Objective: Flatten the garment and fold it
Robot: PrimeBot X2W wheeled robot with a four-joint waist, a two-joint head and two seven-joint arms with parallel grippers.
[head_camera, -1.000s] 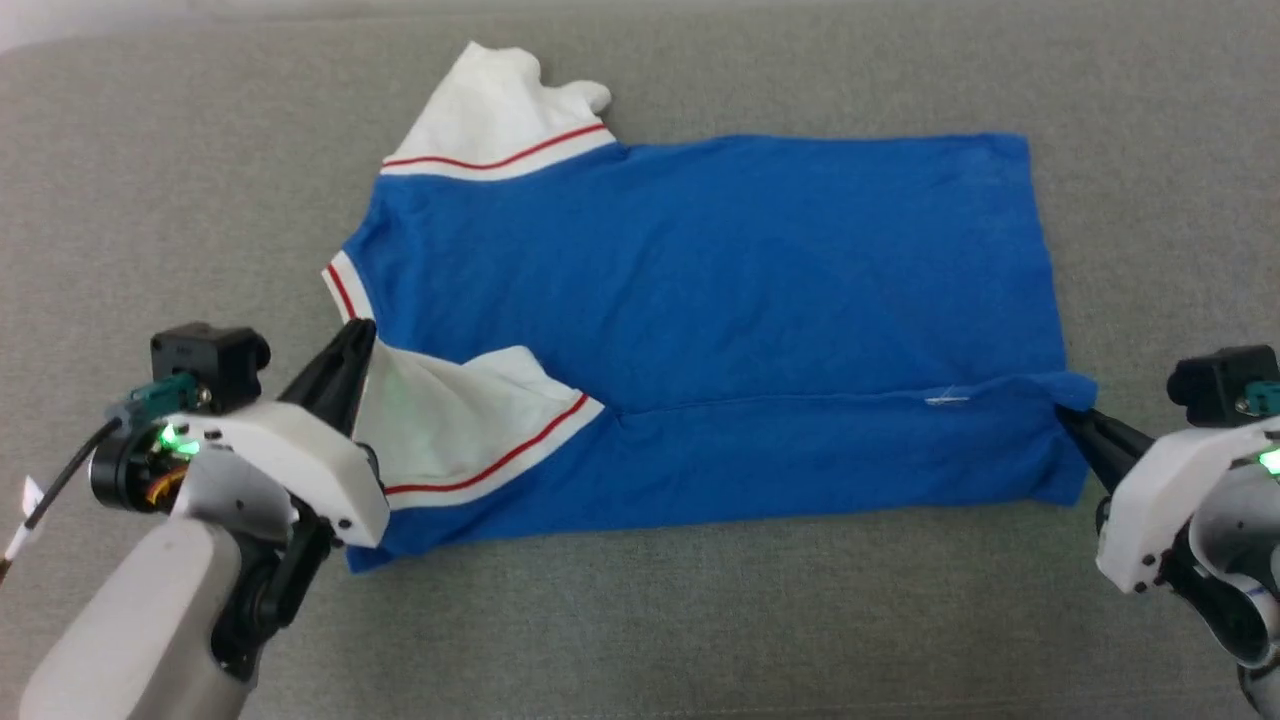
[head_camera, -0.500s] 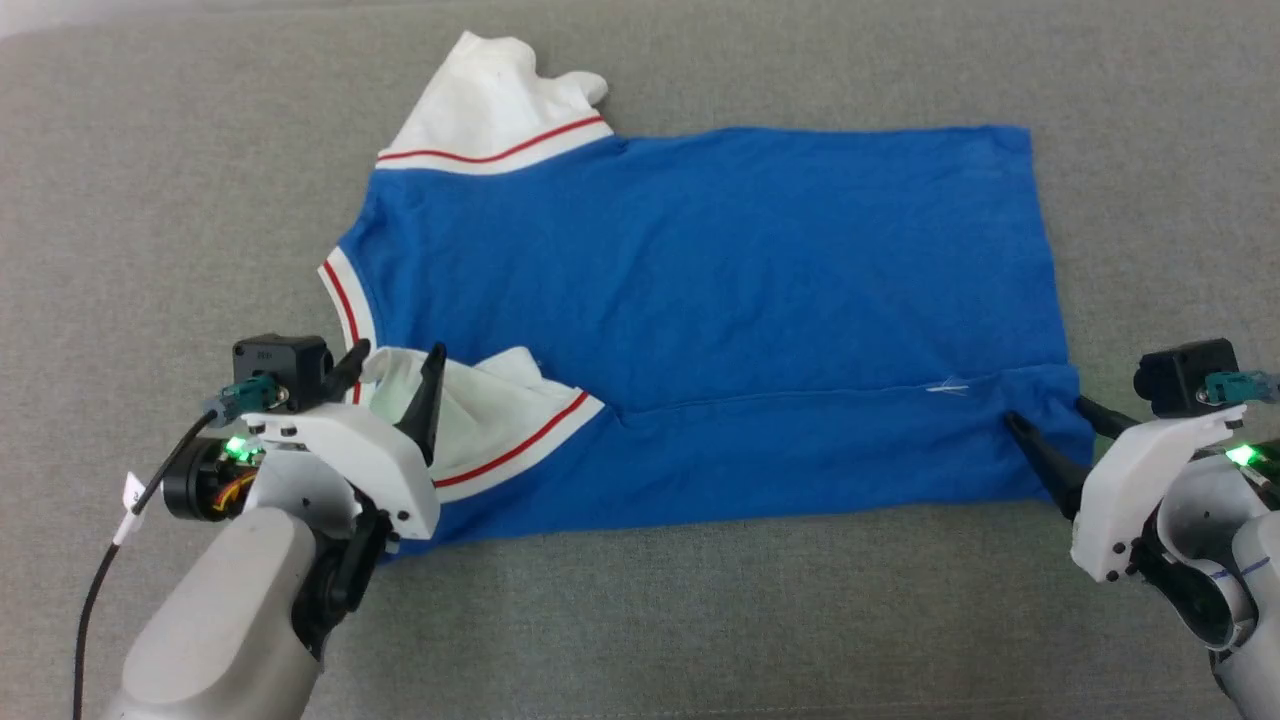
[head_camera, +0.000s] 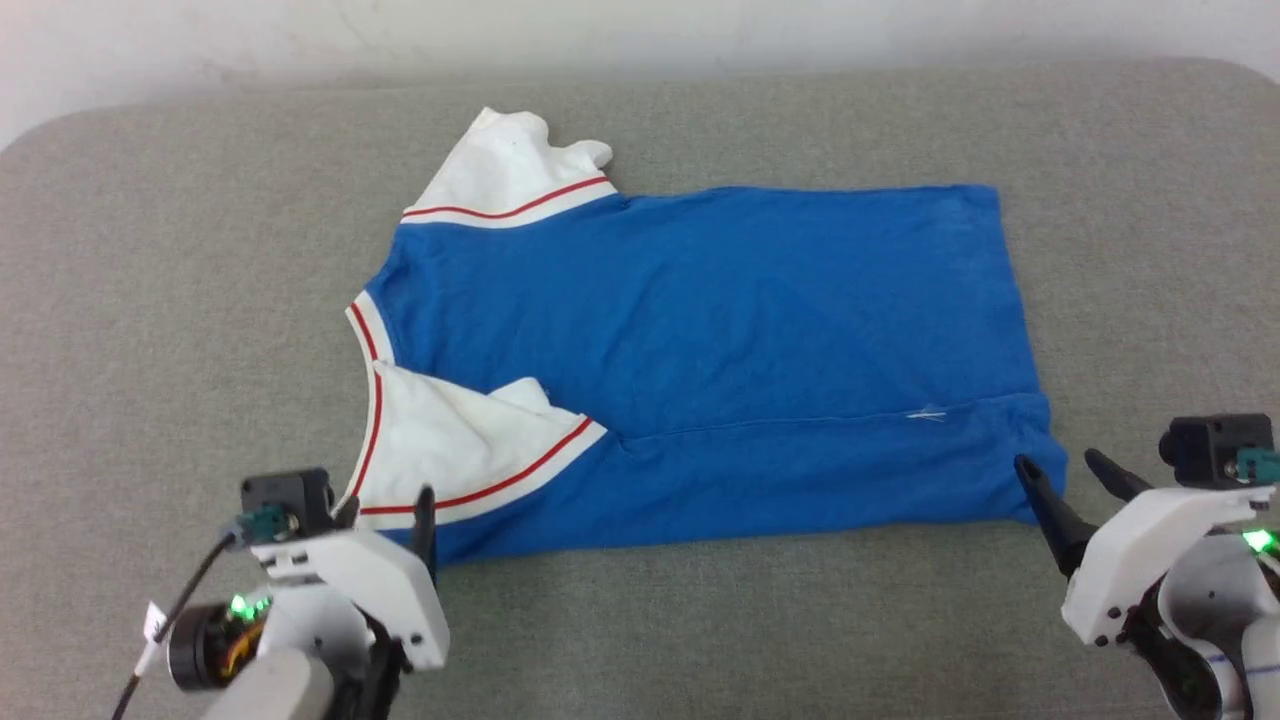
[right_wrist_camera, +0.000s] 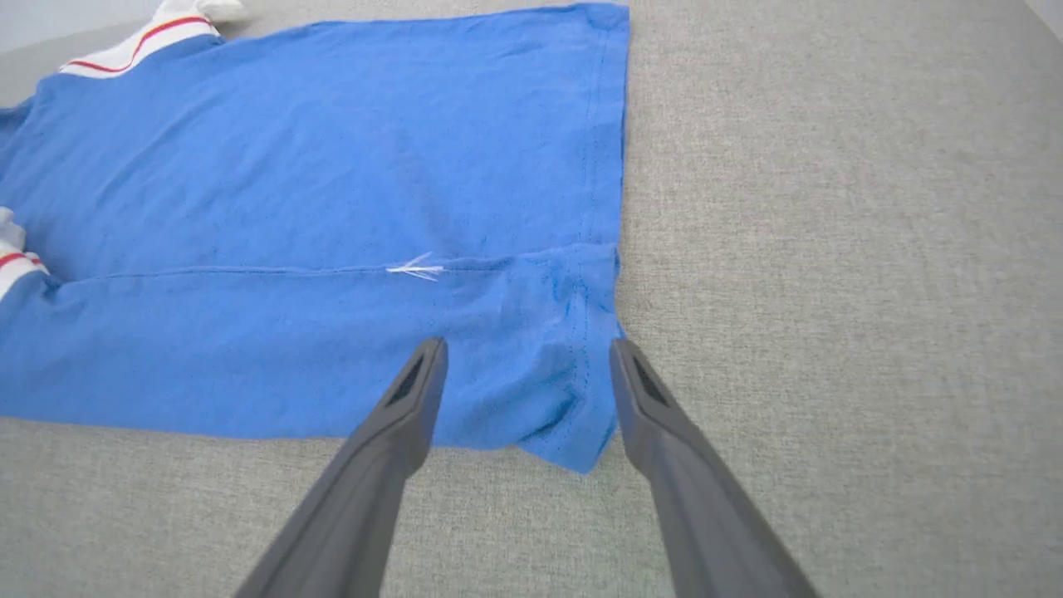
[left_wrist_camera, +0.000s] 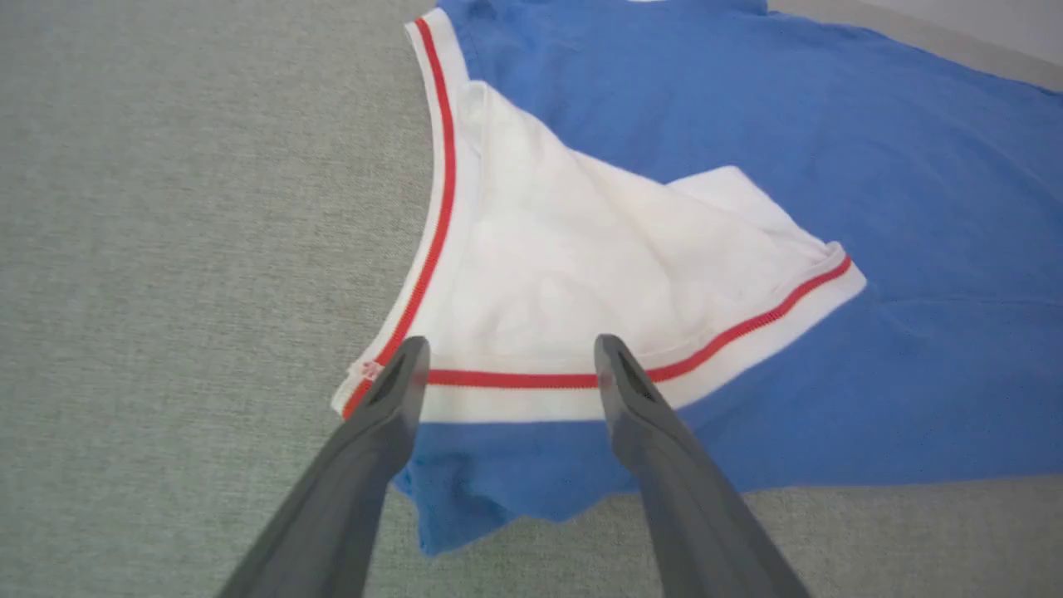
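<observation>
Left arm: low at the lower left of the head view, with the white wrist housing tilted forward and a green lamp lit on it.
Left tool (head_camera: 388,505): open, fingers spread, nothing held. In the left wrist view both tips stand before the red stripe of the near sleeve (head_camera: 450,450); contact cannot be told.
Right arm: low at the lower right of the head view, angled up and toward the robot's left.
Right tool (head_camera: 1058,462): open, nothing held. In the right wrist view one tip lies over blue cloth and the other is just beside the hem (head_camera: 1010,300), at the near corner.
Garment (head_camera: 700,330): flat on the grey cloth tabletop (head_camera: 150,300), between the two tools. The collar trim (head_camera: 365,330) is at the robot's left and the hem at its right. The near long edge is folded over the body, and the plain blue side is up.
Surroundings: pale wall (head_camera: 600,30) behind the tabletop's far edge; black cable (head_camera: 170,620) with a white tag at the left wrist.
Head view: far sleeve (head_camera: 510,170), crumpled and pointing away from the robot.
Left wrist view: near sleeve creased, with the blue corner rumpled under its trim.
Right wrist view: hem stitching, a puckered near corner, and a white thread mark (right_wrist_camera: 415,269) on the fold line.
</observation>
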